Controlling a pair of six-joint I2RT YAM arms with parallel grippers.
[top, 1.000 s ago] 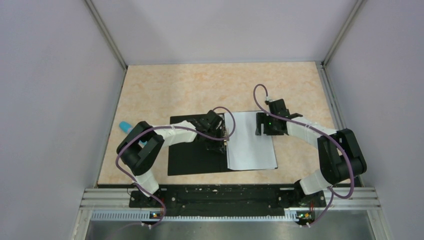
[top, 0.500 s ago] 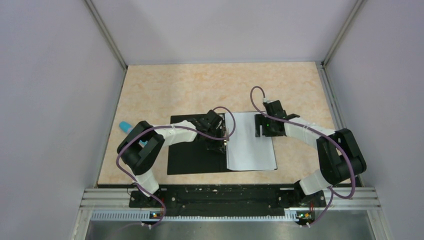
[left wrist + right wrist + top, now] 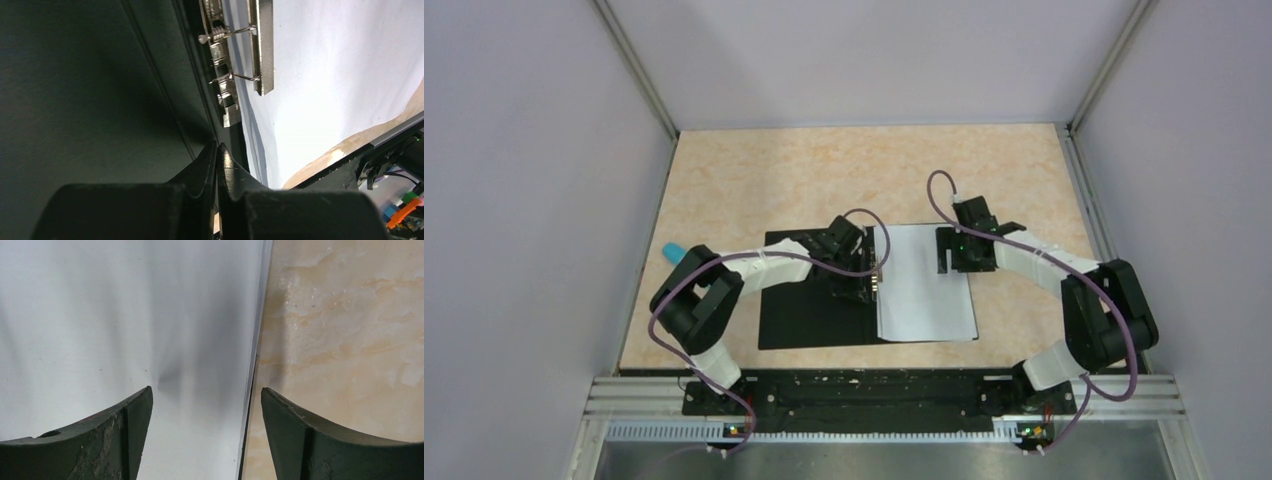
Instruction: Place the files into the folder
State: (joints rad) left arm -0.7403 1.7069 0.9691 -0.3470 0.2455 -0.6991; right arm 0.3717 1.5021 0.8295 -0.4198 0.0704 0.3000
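Note:
The folder [image 3: 814,310] lies open on the table, matte black inside, with its metal spine clip [image 3: 240,50] down the middle. The files, white sheets [image 3: 924,290], lie on the folder's right half with their left edge under the clip bar. My left gripper [image 3: 870,283] is shut with nothing visible between the jaws; in the left wrist view its tips [image 3: 217,147] rest on the black inside [image 3: 90,90] beside the clip. My right gripper [image 3: 954,258] is open over the sheets' right edge. In the right wrist view it [image 3: 206,395] straddles that edge, paper [image 3: 100,315] to its left.
A small blue object [image 3: 674,251] lies at the table's left edge behind the left arm. The beige marbled tabletop [image 3: 350,315] lies right of the paper. Grey walls enclose the table on three sides. The arms' base rail [image 3: 874,395] runs along the near edge.
The left arm's elbow has sunk and shifted a little left; its gripper stays at the spine clip. The right gripper has barely moved. The sheets and folder lie as before.

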